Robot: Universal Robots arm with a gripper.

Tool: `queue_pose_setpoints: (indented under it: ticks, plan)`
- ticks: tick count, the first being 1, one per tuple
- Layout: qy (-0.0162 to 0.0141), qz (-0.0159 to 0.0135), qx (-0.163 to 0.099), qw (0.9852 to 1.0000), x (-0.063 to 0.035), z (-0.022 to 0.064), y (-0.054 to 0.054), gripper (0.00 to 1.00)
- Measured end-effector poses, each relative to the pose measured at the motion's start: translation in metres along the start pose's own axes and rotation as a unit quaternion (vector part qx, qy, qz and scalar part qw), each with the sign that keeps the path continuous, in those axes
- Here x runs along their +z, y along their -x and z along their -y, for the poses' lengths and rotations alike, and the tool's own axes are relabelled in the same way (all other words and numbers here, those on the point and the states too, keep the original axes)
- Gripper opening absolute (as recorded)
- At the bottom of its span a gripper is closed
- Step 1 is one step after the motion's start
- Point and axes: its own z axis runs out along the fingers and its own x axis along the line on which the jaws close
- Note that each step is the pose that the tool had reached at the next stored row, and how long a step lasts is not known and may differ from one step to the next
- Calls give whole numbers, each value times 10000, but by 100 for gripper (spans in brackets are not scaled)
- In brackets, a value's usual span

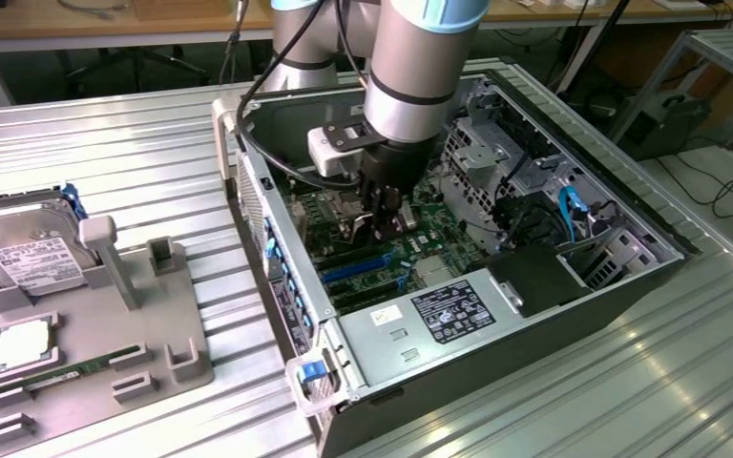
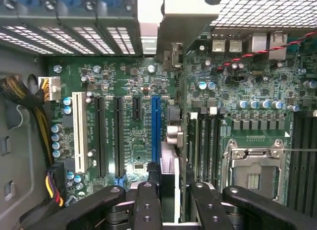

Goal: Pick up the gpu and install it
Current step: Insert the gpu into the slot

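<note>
gpu [image 2: 171, 141] stands edge-on, clamped between the claw [image 2: 171, 200] fingers above the motherboard [image 2: 124, 81].

table [image 1: 112, 153]: ribbed shiny metal | case [image 1: 519, 324]: matt grey metal | claw [image 2: 168, 202]: matt black

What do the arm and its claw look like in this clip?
The arm is a silver-grey tube with light-blue joint caps and a black band at the wrist. A white box is mounted beside the black claw, and black cables run along it. The fingers are black with small bolts.
</note>
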Motion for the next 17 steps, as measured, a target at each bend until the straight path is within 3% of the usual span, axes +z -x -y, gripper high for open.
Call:
queue_pose_setpoints:
  ticks: [4,7,17]
  plan:
    - [-4,3,0,10000,18,-1,-38,28]
    - [-35,2,-1,10000,36,-1,-39,28]
    - [-35,2,-2,10000,46,-33,-52,28]
